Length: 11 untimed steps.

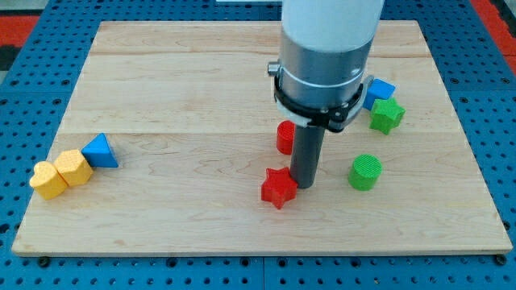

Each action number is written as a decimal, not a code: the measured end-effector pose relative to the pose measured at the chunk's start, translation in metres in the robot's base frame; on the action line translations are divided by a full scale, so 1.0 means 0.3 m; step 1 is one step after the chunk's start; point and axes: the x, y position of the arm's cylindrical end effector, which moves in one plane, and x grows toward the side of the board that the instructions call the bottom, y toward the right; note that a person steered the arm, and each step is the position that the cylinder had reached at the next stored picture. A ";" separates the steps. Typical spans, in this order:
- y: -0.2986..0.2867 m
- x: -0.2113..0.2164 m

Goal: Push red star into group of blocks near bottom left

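Near the table's (201, 97) middle, toward the view's bottom, the red star (279, 188) lay with the rod's tip (305, 184) touching its right side. No pincer existed to judge, only that rod. Little seemed done: the star was well apart from the group at bottom left, a yellow heart (47, 180), yellow hexagon (73, 167) and blue triangle (100, 151). A long leftward push remained. Pale wood rested on blue pegboard (24, 105).

White arm casing, grey metal collar, black clamp ring, straight dark rod (305, 153)
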 end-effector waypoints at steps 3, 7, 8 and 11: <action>-0.116 0.081; -0.444 -0.037; -0.486 -0.078; -0.716 -0.080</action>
